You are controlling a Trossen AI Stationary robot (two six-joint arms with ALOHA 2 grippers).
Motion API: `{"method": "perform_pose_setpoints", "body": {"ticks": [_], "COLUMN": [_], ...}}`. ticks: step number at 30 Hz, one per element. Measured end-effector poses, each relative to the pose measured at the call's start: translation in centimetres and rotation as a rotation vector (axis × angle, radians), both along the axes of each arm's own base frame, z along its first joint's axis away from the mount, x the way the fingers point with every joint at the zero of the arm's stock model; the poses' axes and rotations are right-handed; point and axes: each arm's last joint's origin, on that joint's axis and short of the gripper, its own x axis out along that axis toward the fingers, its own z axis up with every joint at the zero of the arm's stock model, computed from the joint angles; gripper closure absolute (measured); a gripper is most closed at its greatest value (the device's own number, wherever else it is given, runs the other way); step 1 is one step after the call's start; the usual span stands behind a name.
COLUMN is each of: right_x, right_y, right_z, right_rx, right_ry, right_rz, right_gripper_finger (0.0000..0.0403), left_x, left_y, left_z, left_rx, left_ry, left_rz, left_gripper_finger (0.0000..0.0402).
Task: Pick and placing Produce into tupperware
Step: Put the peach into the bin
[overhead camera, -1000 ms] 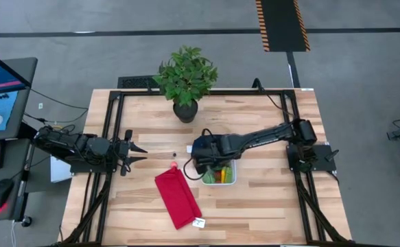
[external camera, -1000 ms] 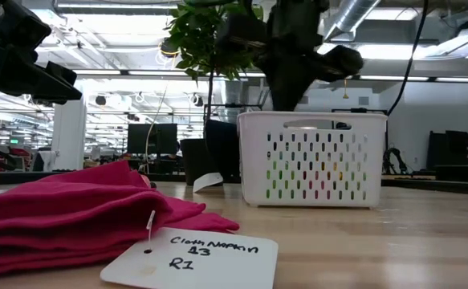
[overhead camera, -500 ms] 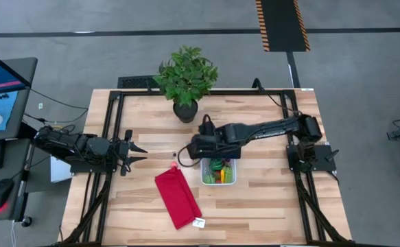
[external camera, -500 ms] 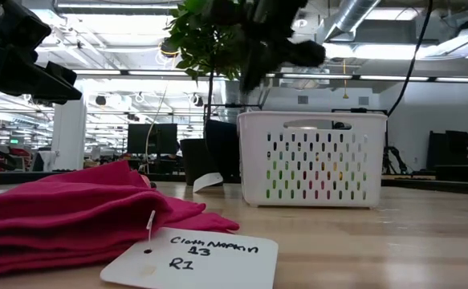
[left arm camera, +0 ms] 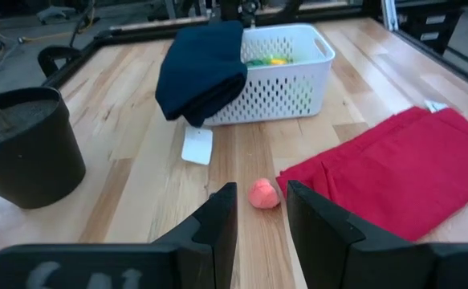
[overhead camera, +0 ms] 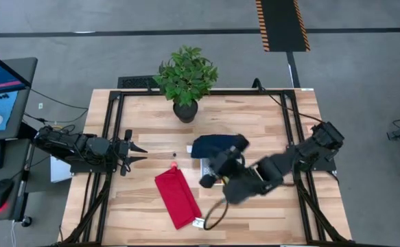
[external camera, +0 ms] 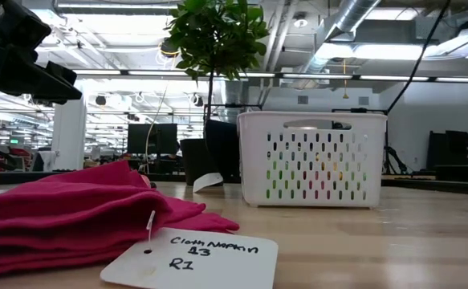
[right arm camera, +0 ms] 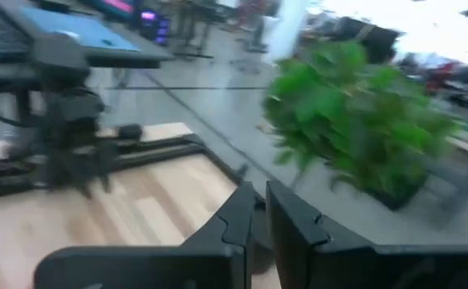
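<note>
White perforated plastic marks the tupperware, a small basket standing near the middle of the worktop [overhead camera: 268,116], a little toward its right edge. Green and yellow-orange produce [left arm camera: 267,60] shows over its rim and through the slots in its wall. A dark navy cloth [overhead camera: 217,145] (soft and folded, not a rigid lid) is draped over the basket's far-left corner and hangs down its wall to the wood. A small white tag [left arm camera: 197,146] lies on the worktop just below that hanging cloth.

One pink piece of produce [left arm camera: 263,194] sits loose on the bare wood, apart from the basket, just beside the upper corner of the red cloth napkin [overhead camera: 178,197]. The napkin lies toward the near edge, with a white label card [external camera: 192,259] at its near end.

A potted plant [overhead camera: 186,79] stands at the far edge, left of centre.

The left gripper [overhead camera: 135,152] hangs near the left edge, its fingers [left arm camera: 217,221] a narrow way apart and holding nothing, pointed toward the pink piece of produce. The right gripper [right arm camera: 257,213] is above the basket, near the middle of the worktop, blurred in the high view; its fingers stand almost together with nothing between them.
</note>
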Motion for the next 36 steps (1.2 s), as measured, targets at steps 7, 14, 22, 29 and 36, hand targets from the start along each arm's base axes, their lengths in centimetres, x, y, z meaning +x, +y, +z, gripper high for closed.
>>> {"method": "perform_pose_setpoints", "body": {"ticks": [7, 14, 22, 29, 36], "right_x": [-3.2, 0.9, 5.9, 9.1, 10.5], "right_y": [4.5, 9.3, 5.7, -2.4, -11.0], "right_z": [-2.2, -4.3, -4.2, -4.4, -3.5], "right_rx": [0.056, 0.179, 0.083, 0.318, 0.303], "right_ry": [-0.014, 0.011, 0.002, 0.029, -0.017], "right_rz": [0.049, 0.537, 1.073, 1.203, 1.249], "right_gripper_finger": [0.0344, 0.0344, 0.0344, 0.0344, 0.0344], "left_x": [0.0, 0.0, 0.0, 0.0, 0.0], "left_y": [0.0, 0.0, 0.0, 0.0, 0.0], "left_z": [0.0, 0.0, 0.0, 0.0, 0.0], "left_rx": [0.000, 0.001, 0.000, 0.000, 0.001], "left_ry": [0.000, 0.000, 0.000, 0.000, 0.001], "left_rz": [0.000, 0.000, 0.000, 0.000, 0.000], "left_gripper_finger": [0.0301, 0.0301, 0.0301, 0.0301, 0.0301]}}
